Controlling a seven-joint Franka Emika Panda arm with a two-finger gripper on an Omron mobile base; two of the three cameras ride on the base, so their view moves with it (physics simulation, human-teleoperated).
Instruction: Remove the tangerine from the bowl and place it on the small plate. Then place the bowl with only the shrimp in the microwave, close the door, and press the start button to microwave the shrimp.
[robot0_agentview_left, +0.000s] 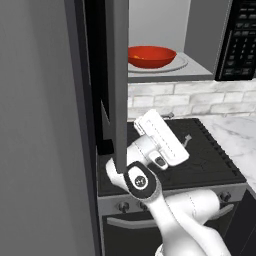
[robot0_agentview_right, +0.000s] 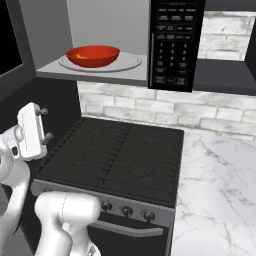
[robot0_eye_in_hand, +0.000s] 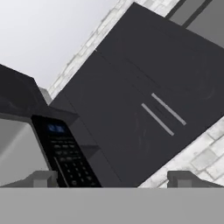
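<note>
The red bowl (robot0_agentview_left: 150, 56) (robot0_agentview_right: 93, 55) sits on the turntable inside the microwave (robot0_agentview_left: 165, 75) (robot0_agentview_right: 90, 72). A bit of orange-yellow shrimp (robot0_agentview_right: 82, 57) shows in the bowl. The door (robot0_agentview_left: 116, 85) hangs wide open, seen edge-on at the left. My gripper (robot0_agentview_left: 178, 128) (robot0_agentview_right: 46, 124) (robot0_eye_in_hand: 112, 179) is open and empty. It hovers below the microwave, over the left side of the stove, just right of the door's lower edge. The black keypad panel (robot0_agentview_left: 242, 40) (robot0_agentview_right: 172, 45) (robot0_eye_in_hand: 65, 153) lies right of the cavity. The tangerine and the small plate are out of view.
A black gas stove (robot0_agentview_left: 200, 155) (robot0_agentview_right: 120, 155) lies under the microwave, with knobs along its front. A white marble counter (robot0_agentview_left: 240, 135) (robot0_agentview_right: 220, 180) stretches to the right. A brick backsplash (robot0_agentview_right: 150, 112) runs behind. Dark cabinet doors (robot0_eye_in_hand: 162, 113) show in the hand view.
</note>
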